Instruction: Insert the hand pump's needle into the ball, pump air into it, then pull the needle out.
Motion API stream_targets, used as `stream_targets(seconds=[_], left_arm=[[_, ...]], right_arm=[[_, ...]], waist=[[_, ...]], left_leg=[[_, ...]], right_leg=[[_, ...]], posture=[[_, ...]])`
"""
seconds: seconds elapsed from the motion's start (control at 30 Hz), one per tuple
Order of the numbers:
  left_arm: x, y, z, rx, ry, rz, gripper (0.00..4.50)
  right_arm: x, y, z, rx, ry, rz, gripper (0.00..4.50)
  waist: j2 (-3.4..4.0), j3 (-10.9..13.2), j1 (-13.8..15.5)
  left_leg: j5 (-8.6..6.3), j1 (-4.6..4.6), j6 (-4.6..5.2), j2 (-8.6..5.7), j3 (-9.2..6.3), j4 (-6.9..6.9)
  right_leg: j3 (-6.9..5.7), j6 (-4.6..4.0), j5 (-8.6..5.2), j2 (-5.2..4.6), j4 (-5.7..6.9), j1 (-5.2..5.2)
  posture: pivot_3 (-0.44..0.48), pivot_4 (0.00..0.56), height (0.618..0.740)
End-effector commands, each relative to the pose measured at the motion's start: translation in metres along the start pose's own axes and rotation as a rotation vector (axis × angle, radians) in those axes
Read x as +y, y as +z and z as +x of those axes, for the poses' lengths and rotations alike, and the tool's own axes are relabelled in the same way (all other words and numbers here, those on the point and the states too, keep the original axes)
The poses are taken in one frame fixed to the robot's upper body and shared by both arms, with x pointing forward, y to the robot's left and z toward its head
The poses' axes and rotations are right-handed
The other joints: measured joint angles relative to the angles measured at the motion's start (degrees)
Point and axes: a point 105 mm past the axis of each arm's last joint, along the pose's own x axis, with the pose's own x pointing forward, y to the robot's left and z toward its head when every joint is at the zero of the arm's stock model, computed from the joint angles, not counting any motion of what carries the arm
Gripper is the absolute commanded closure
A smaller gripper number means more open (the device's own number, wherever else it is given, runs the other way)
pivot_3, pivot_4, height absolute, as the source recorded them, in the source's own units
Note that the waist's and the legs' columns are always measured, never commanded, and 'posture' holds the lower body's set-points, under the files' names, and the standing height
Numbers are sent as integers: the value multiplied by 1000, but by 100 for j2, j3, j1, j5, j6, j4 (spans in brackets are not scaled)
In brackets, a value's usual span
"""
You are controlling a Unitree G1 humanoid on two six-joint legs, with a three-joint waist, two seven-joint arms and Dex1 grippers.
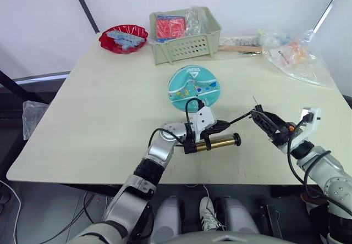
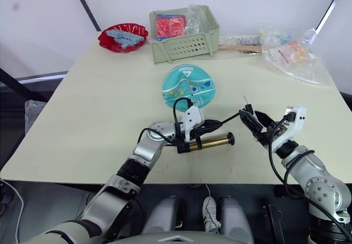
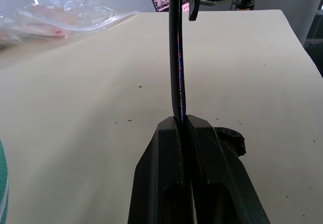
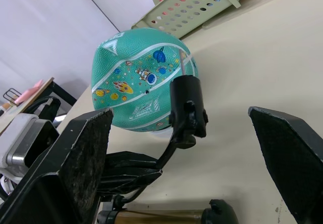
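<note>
Ball [image 1: 194, 88] is sitting on the bench [image 1: 99, 117], just in front of a green basket [image 1: 184, 35], apart from both tools. Pump [image 1: 215, 143] is lying on the bench near the front edge, barrel pointing twd robot's right. Left tool [image 1: 215, 127] is clenching the thin black hose [image 3: 177, 57] just above the barrel; hose is running across to the right tool [image 1: 265, 122]. Right tool is standing released, fingers wide apart, w/ the needle [image 1: 255, 101] and its black fitting [image 4: 187, 106] between them, needle pointing up.
</note>
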Motion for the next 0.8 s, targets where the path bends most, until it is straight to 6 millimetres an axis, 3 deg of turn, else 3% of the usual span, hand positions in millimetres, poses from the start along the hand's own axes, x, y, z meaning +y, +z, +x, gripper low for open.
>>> stream_targets(seconds=[0.03,0.6,0.7,0.73,0.8], left_arm=[[1,11,1,-46,-1,31,4473],[-3,5,0,-35,-12,24,4473],[-3,5,1,-36,-12,21,4500],[-3,5,1,-36,-12,20,4500],[-4,5,0,-35,-14,19,4500]], right_arm=[[12,7,2,-18,46,-13,0],[14,5,2,-8,47,-36,0],[14,5,3,-3,50,-43,1506],[14,4,3,-3,50,-43,1746],[14,4,4,-7,49,-43,2726]], waist=[[0,0,0],[0,0,-1],[0,0,0],[0,0,0],[0,0,0]], left_leg=[[0,0,0,0,0,0],[0,0,0,0,-1,0],[0,0,0,1,-1,0],[0,0,0,1,-1,0],[0,0,0,1,-1,0]], right_leg=[[0,0,0,0,0,0],[0,12,-6,0,0,0],[0,12,-6,0,0,0],[0,12,-7,0,0,0],[0,15,-9,0,-1,0]], posture=[[0,150,738],[0,150,738],[0,150,738],[0,150,738],[0,150,738]])
